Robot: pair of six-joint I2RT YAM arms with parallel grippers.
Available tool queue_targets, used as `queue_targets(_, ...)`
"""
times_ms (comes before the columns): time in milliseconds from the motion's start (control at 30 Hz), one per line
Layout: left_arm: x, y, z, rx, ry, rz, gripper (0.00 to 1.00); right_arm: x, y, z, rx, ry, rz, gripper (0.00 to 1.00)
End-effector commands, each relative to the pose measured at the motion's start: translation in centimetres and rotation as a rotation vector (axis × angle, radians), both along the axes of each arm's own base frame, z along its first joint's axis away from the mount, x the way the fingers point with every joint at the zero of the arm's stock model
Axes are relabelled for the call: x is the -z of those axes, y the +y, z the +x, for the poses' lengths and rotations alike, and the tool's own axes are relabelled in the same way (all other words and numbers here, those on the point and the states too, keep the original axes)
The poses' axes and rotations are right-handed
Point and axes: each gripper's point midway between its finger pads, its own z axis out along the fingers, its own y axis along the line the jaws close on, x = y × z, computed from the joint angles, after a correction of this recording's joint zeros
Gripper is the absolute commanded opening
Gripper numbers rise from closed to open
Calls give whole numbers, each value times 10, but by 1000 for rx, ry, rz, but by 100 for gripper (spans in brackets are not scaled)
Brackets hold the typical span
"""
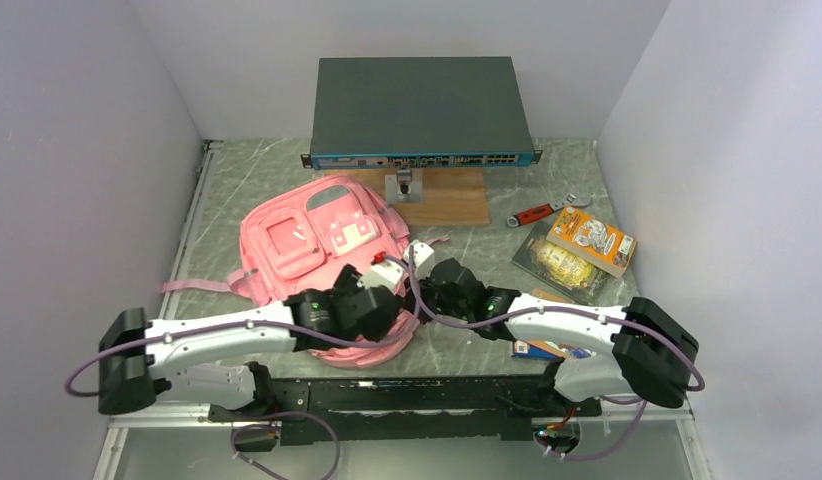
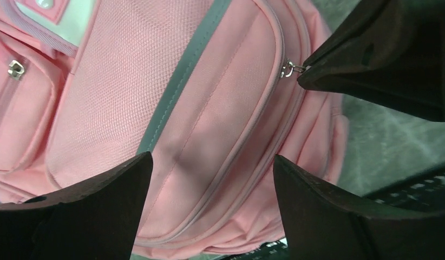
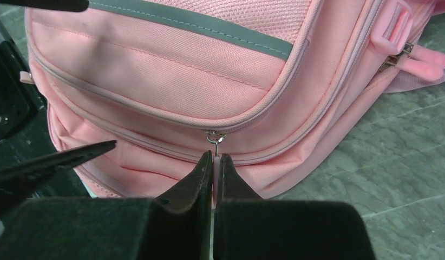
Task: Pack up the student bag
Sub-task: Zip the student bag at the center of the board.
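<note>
Reading the top view: I found the student bag [image 1: 312, 240] lying flat on the table [image 1: 237, 170], front pockets up, left of centre and just ahead of both arms.
Top view, left arm: the left gripper [image 1: 379, 298] hung over the bag's near end; I could not judge its jaws from this camera.
Top view, right arm: the right gripper [image 1: 437, 283] sat at the bag's near right edge, close beside the left one.
Top view, surroundings: a dark network switch [image 1: 419, 105] stood at the back above a wooden board [image 1: 452, 197]; a red-handled tool [image 1: 535, 213] and snack packets [image 1: 579, 250] lay to the right, well apart from the bag.
Left wrist view, end effector: the left fingers [image 2: 96, 216] stood spread wide, with pink fabric showing between them and nothing gripped.
Left wrist view, bag: a grey stripe [image 2: 177, 81] and a curved zip track [image 2: 253, 124] crossed the panel below the camera.
Left wrist view, other arm: the right gripper's dark tip met the zip pull [image 2: 288, 69] at the bag's edge.
Right wrist view, end effector: the right fingers [image 3: 201, 179] were pressed together, pinching the pink tab of the zip pull just below its metal ring.
Right wrist view, bag: the bag filled the upper frame, resting on the table; a pink strap buckle [image 3: 396, 30] showed at upper right.
Right wrist view, other arm: one left fingertip pointed in from the left edge, apart from the pull.
</note>
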Motion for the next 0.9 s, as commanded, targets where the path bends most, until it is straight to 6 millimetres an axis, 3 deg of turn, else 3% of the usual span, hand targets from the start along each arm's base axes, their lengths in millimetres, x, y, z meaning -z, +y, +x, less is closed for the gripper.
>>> queue_targets(0, -15, 4, 15, -48, -207, 172, 82, -31, 16, -2, -33, -6, 142, 0)
queue_targets(133, -11, 0, 16, -89, -271, 295, 65, -36, 22, -6, -54, 17, 178, 0)
queue_targets(300, 7, -9, 14, -90, -290, 364, 64, -39, 28, -10, -77, 37, 208, 0)
queue_targets(467, 8, 10, 14, -166, -314, 397, 55, -39, 22, -7, -50, 30, 202, 0)
queue_targets(567, 12, 19, 12, -164, -306, 386, 43, -40, 14, -1, -22, 14, 199, 0)
queue_targets(667, 14, 25, 8, -154, -292, 353, 15, -35, 1, 10, 31, -15, 152, 0)
queue_targets(800, 11, 37, 4, -176, -277, 335, 0, -28, -23, 34, 125, -79, 41, 0)
queue_targets(867, 8, 48, 4, -208, -285, 357, 0, -28, -33, 46, 156, -105, 0, 0)
